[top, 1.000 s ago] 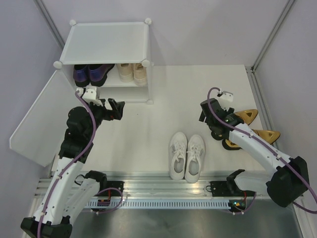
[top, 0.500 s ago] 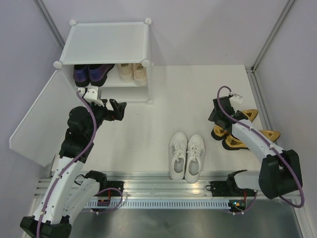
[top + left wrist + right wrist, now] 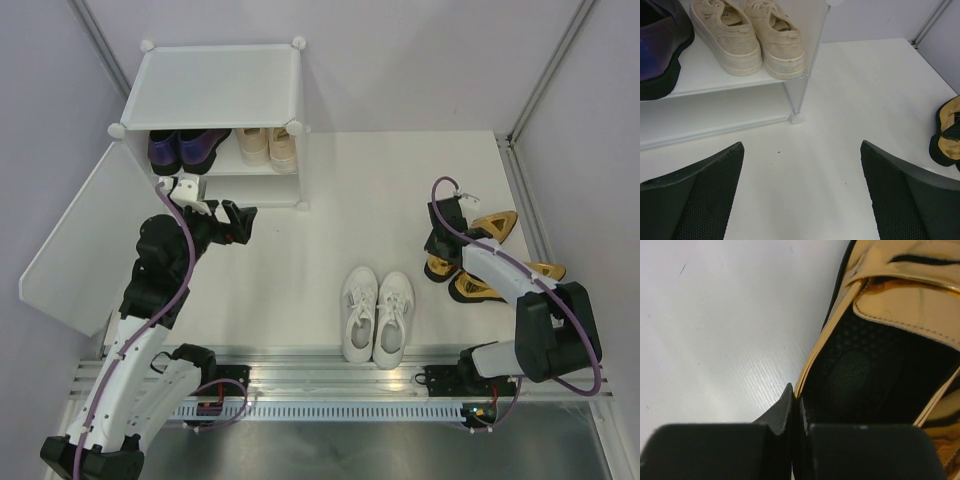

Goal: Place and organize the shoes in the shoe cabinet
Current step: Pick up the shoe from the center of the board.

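The shoe cabinet (image 3: 215,85) stands at the back left; purple loafers (image 3: 185,150) and beige sneakers (image 3: 266,146) sit on its shelf. White sneakers (image 3: 378,315) lie side by side on the table near the front. Two gold heels (image 3: 497,226) lie at the right. My right gripper (image 3: 440,246) is down at the heel end of the farther one, shut on that gold heel (image 3: 900,295), pinching its side rim (image 3: 805,377). My left gripper (image 3: 240,222) hovers open in front of the cabinet, nothing between its fingers (image 3: 700,190). The beige sneakers (image 3: 747,37) show ahead of it.
The cabinet's white door (image 3: 85,235) swings wide open to the left, beside my left arm. The lower compartment (image 3: 715,117) under the shelf holds nothing visible. A metal rail (image 3: 330,375) runs along the near edge. Grey walls close in on both sides.
My right arm moved right and down onto the gold heel, and its jaws closed on the shoe's rim. The left arm stayed almost still.
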Tool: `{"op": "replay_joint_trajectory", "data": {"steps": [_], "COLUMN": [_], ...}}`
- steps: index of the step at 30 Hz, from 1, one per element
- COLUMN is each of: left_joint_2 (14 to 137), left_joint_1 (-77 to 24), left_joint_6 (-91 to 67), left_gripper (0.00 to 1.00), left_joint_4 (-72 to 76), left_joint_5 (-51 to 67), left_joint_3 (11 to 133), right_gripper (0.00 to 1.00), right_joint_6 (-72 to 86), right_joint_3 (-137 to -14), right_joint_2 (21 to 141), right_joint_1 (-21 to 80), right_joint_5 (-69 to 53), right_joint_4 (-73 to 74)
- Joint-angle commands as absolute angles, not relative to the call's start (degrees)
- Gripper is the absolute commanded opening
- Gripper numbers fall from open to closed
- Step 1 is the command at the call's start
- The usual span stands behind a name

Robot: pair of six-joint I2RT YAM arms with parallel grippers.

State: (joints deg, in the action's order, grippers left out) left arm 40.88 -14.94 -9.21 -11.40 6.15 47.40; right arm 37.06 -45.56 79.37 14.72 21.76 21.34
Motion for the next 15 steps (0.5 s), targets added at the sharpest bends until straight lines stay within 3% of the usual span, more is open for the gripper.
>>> {"op": "replay_joint_trajectory", "data": {"steps": [1, 15], "left_joint_2": [40.3, 40.1], "left_joint_1": [-15.4, -15.6], "left_joint_6": [-10.4, -9.8], "left_gripper": [1.0, 1.0], "left_joint_4": [-8.7, -8.7], "left_joint_5": [6.9, 6.2], "left_joint_3": [47.0, 46.9], "right_gripper": [0.01, 0.01], "right_joint_6": [35.2, 33.2], "right_joint_3": [-46.8, -58.0], "right_joint_2": [78.0, 80.1], "right_joint_1": [15.1, 19.8], "right_joint_5": [16.2, 7.9], "right_joint_4": [18.6, 17.5]}}
